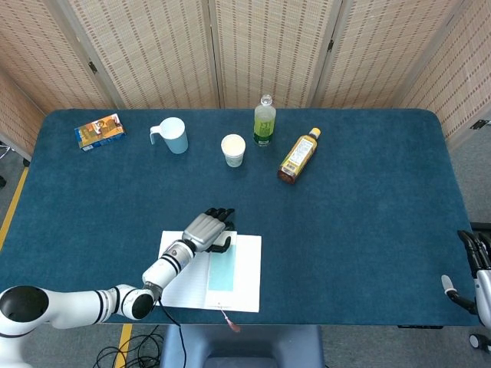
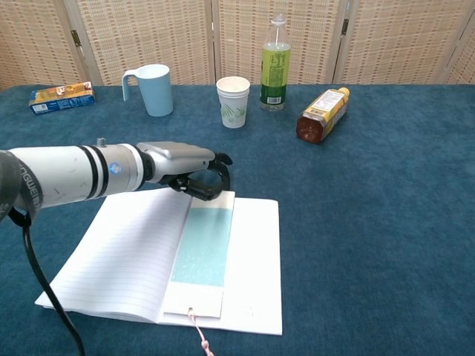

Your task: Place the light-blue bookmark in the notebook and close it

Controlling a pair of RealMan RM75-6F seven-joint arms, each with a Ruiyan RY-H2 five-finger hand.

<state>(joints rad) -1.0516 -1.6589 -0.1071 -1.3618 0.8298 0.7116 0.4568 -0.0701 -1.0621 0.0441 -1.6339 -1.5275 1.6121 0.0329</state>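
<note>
Blue felt table (image 2: 386, 222), lined notebook (image 2: 126, 259)

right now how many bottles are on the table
2, both at the far side: a green bottle standing upright right of the paper cup, and a brown bottle lying on its side further right.

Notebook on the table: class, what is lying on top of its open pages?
A light-blue bookmark lies along the notebook's middle. The left hand covers the top edge there.
</note>
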